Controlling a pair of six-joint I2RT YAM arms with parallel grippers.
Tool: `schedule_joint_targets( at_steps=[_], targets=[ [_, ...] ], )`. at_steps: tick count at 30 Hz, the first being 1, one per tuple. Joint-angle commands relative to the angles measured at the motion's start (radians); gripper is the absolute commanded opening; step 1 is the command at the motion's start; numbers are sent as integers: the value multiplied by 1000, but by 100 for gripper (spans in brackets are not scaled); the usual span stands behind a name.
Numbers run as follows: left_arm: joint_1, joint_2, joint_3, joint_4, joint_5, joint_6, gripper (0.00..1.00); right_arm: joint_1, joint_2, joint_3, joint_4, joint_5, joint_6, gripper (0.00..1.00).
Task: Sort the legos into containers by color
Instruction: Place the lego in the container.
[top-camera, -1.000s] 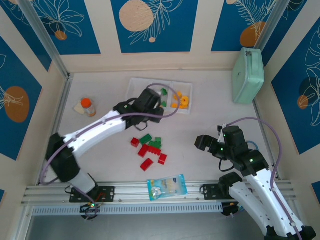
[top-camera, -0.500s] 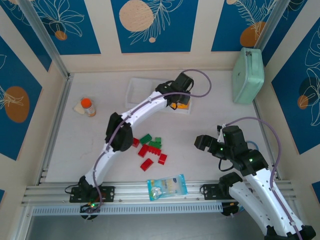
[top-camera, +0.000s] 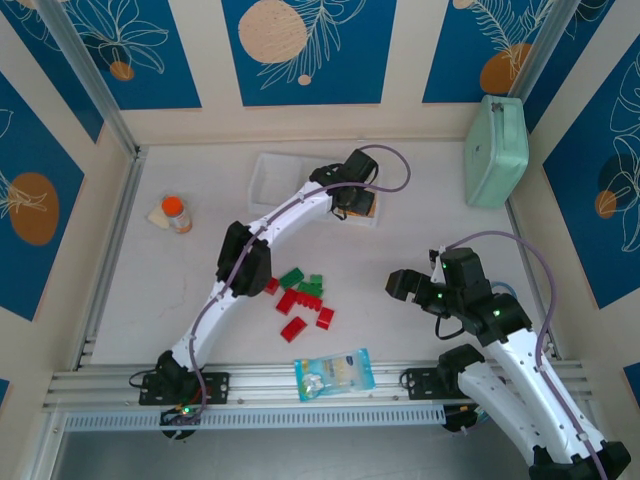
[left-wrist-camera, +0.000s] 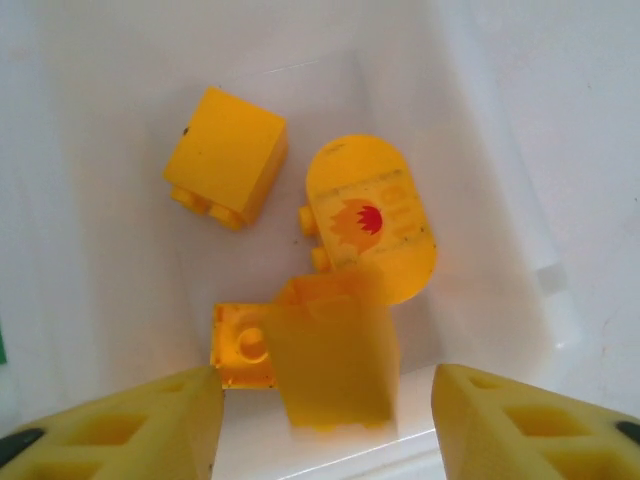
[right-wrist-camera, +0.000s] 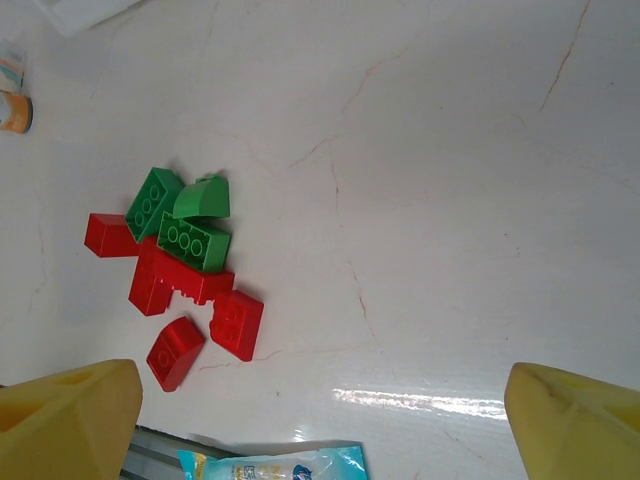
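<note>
Yellow legos lie in the right end compartment of the white tray, toward the table's far edge. One rounded piece carries a red flame print and faint lettering. The left gripper hangs over that compartment with its jaws apart. Between them is a blurred yellow brick, touching neither finger. Red and green legos cluster mid-table. Right of them, the right gripper gapes wide with nothing between its fingers. At the near edge, the bag has blue print too small to read.

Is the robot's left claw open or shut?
Open. On the left gripper, both fingers stand apart, with gaps either side of the blurry yellow brick between them.
</note>
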Motion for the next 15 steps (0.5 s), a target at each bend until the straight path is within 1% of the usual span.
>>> schedule_joint_targets(
  at_steps=[1, 3, 7, 10, 12, 15],
  targets=[
    [16, -18, 31, 17, 42, -34, 65, 3, 0, 0, -2, -25, -12, 94],
    [16, -34, 31, 20, 38, -40, 69, 7, 2, 5, -8, -27, -12, 94],
    [15, -87, 26, 3, 39, -24, 71, 13, -1, 12, -8, -50, -20, 94],
    [15, -162, -16, -13, 51, -1, 73, 18, 1, 13, -1, -87, -29, 95],
    [14, -241, -98, -8, 53, 7, 76, 22, 4, 13, -2, -99, -33, 95],
    [14, -394, -309, 25, 54, 17, 80, 37, 6, 17, -6, -99, -29, 95]
  ],
)
